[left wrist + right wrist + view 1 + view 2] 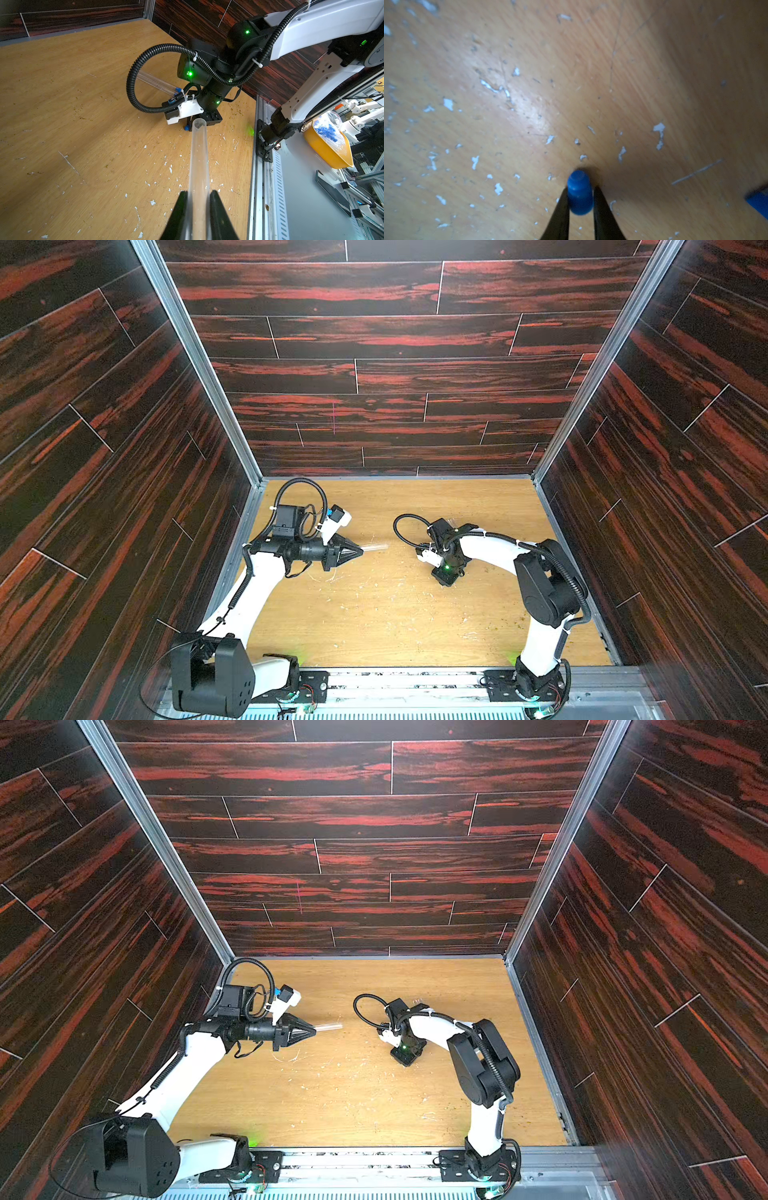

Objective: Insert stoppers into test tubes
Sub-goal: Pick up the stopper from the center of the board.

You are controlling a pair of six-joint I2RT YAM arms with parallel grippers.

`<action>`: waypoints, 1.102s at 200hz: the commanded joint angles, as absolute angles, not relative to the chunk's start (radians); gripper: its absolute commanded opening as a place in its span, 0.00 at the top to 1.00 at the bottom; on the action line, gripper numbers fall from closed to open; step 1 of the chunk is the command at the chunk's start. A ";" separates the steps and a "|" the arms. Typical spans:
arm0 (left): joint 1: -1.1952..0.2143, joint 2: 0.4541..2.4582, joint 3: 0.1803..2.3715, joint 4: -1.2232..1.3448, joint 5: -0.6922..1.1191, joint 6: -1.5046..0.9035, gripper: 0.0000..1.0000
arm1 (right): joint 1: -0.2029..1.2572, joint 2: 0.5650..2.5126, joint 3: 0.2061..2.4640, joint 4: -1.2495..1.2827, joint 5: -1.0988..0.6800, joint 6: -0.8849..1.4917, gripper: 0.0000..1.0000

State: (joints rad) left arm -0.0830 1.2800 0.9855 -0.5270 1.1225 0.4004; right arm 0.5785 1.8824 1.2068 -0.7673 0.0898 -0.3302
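- Left wrist view, nearest: left claw (198, 200) clamped on a clear tube (199, 158), jaws pressing it from both sides.
- Tube sticks straight out past the tips, held off the bench (83, 145), open end twd the right arm (324, 27).
- Just beyond that open end: right claw (188, 124) pointing down at the bench, a blue stopper (186, 128) at its tips.
- Further back, past the cable loop (133, 83): two far tubes (153, 81) lying side by side on the bench. There's a blue bit at their near end, too small to tell what.
- Right wrist view: right claw (580, 200) part open around the stopper (580, 192), one jaw each side.
- Stopper's far end sits on or just above the bench, can't tell which; dark shadow right under it.
- Bench there is scuffed, w/ pale flecks (448, 104) all round.
- Blurred blue thing (758, 199) at the frame edge, unclear what.
- Both top views: left claw (359, 551) (312, 1031) lies level and aims across at the right arm (490, 543) (432, 1029).
- Tube (374, 548) (329, 1027) pokes out of the tips, well apart from the right arm's wrist.
- Right claw's tips are hidden under its own wrist in both top views.
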 commanded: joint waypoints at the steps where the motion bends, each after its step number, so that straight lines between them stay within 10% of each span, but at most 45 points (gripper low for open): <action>1: -0.074 1.247 0.985 -0.529 1.139 0.419 1.00 | 0.588 1.868 1.181 -0.792 0.061 -0.343 0.78; 220: -0.210 1.367 0.940 -0.483 1.097 0.501 1.00 | 0.720 1.474 1.062 -0.590 0.128 -0.446 0.79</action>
State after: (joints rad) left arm -0.1776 1.3411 0.9237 -0.4309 1.0969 0.4232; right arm 0.6876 1.5402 1.1023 -0.6518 0.0944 -0.3954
